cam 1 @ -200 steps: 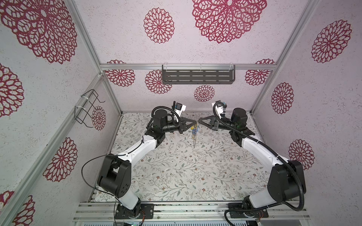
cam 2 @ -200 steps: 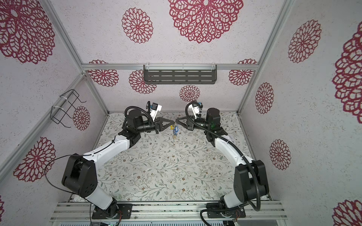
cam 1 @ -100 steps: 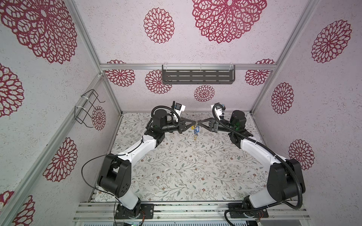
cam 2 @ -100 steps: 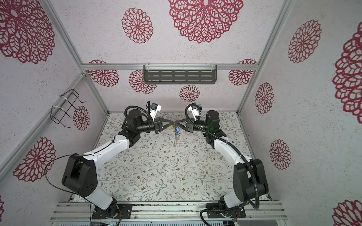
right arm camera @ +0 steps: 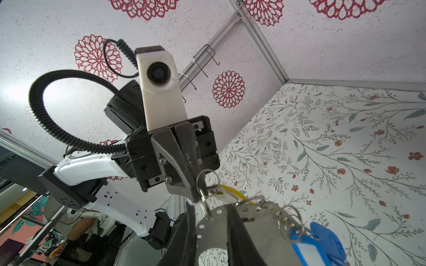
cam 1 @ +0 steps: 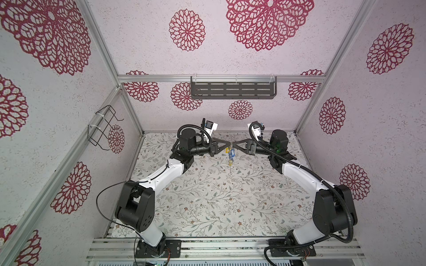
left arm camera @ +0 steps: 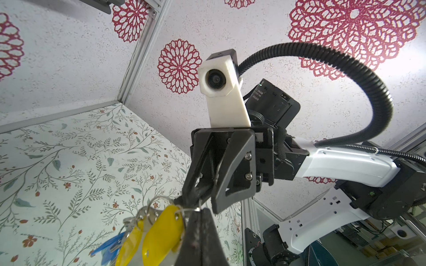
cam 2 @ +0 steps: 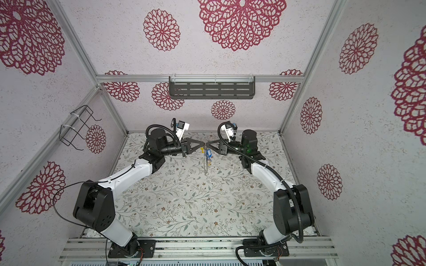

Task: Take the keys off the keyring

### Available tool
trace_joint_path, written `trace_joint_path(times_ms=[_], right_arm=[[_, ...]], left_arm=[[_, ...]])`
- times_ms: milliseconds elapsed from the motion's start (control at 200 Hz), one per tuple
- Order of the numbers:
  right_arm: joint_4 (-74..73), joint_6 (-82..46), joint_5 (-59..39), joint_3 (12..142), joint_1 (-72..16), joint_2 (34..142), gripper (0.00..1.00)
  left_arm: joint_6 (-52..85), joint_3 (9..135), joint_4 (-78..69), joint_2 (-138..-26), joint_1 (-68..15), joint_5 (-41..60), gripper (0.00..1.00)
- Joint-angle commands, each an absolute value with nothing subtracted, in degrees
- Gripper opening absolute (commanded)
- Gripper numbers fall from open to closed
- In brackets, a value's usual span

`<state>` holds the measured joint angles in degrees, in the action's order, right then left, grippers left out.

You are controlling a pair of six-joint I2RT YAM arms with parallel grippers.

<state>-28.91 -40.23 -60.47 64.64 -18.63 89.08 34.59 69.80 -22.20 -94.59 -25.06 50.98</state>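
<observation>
Both grippers meet tip to tip above the table's far middle. My left gripper (cam 1: 229, 144) (left arm camera: 200, 210) is shut on the thin metal loop (left arm camera: 190, 209) of a yellow key (left arm camera: 161, 235). A second yellow key (left arm camera: 129, 244) and a blue key (left arm camera: 108, 246) hang beside it. In the right wrist view the flat grey keyring (right arm camera: 260, 230) faces the camera. My right gripper (cam 1: 233, 144) (right arm camera: 212, 214) is closing on the keyring's band with its slightly parted fingers (right arm camera: 184, 237). A blue key (right arm camera: 322, 244) dangles from a small loop on the band. In both top views the bunch (cam 1: 230, 154) (cam 2: 207, 154) hangs under the fingertips.
A dark slotted shelf (cam 1: 232, 90) is fixed to the back wall. A black wire holder (cam 1: 102, 127) hangs on the left wall. The floral table surface (cam 1: 219, 195) lies below the hanging bunch. Aluminium frame posts stand at the back corners.
My right gripper has moved down slightly by the left gripper's tip and parted its fingers a little wider. The left arm and the hanging bunch have stayed put.
</observation>
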Motion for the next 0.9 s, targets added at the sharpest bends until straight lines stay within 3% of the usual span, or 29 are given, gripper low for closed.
trace_joint_path(times_ms=[0, 440, 540, 771, 811, 896], right_arm=[[-32.4, -40.6, -62.1, 67.2, -19.6, 89.3, 0.23], [-35.3, -42.9, -62.8, 67.3, -20.2, 89.6, 0.09], [-35.4, -43.1, -62.8, 67.2, -20.6, 89.6, 0.00], [-33.7, -42.9, -60.8, 63.2, -21.1, 88.6, 0.00], [-32.8, -42.7, -60.3, 62.3, -21.1, 88.4, 0.00], [-33.6, -43.2, -60.2, 59.8, -21.0, 87.7, 0.00]], left_arm=[[35.0, 70.8, -25.2, -94.9, -24.8, 52.1, 0.00], [35.0, 70.5, -25.0, -95.2, -24.8, 52.5, 0.00], [35.0, 70.5, -24.7, -95.3, -24.8, 52.5, 0.00], [31.1, 72.5, -18.2, -96.8, -24.5, 52.7, 0.00], [28.6, 73.6, -14.3, -97.1, -24.3, 51.7, 0.13], [20.2, 76.6, -2.9, -97.3, -24.4, 47.0, 0.31]])
